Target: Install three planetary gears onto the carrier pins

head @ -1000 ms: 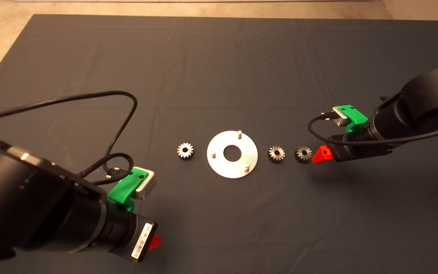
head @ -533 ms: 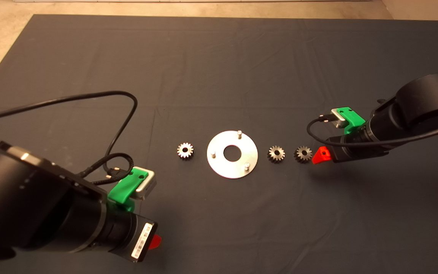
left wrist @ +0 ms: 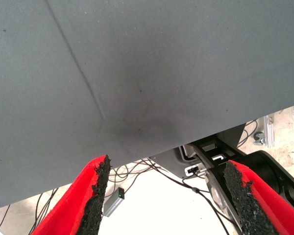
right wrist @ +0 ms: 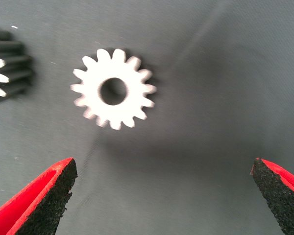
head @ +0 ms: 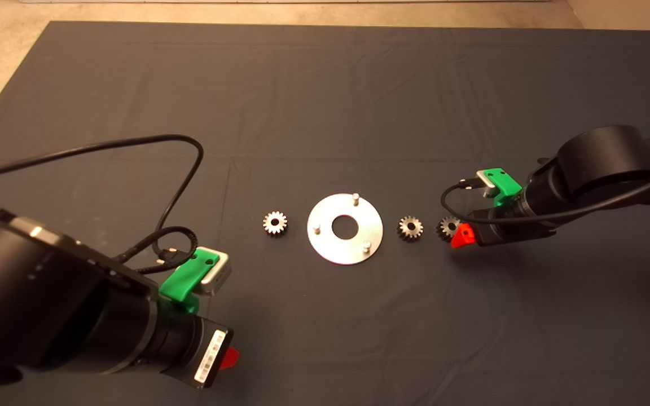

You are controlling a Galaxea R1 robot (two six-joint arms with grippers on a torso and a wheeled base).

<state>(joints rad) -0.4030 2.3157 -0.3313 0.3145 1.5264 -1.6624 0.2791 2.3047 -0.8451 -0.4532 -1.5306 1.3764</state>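
The carrier disc [head: 325, 245] lies flat mid-mat with three upright carrier pins [head: 355, 197], [head: 315, 228], [head: 366, 246], all bare. One planetary gear [head: 275, 223] lies left of the disc. Two more [head: 409, 228], [head: 448, 226] lie to its right. My right gripper [head: 459, 233] hovers at the rightmost gear's outer edge. In the right wrist view that gear [right wrist: 114, 89] lies flat ahead of the open right gripper [right wrist: 161, 196], nothing between the fingers [right wrist: 49, 196]; its neighbour [right wrist: 2, 66] shows at the edge. My left gripper [head: 228, 357] waits at the lower left, open [left wrist: 169, 200] and empty.
The dark mat [head: 325, 113] covers the table, with bare floor beyond its far edge. A black cable [head: 184, 169] loops over the mat from the left arm. The left wrist view shows the mat's edge [left wrist: 152, 156] with floor cables past it.
My right arm has slid left and lower, bringing its red finger above the rightmost gear's edge. The gears, the disc and the left arm have not moved.
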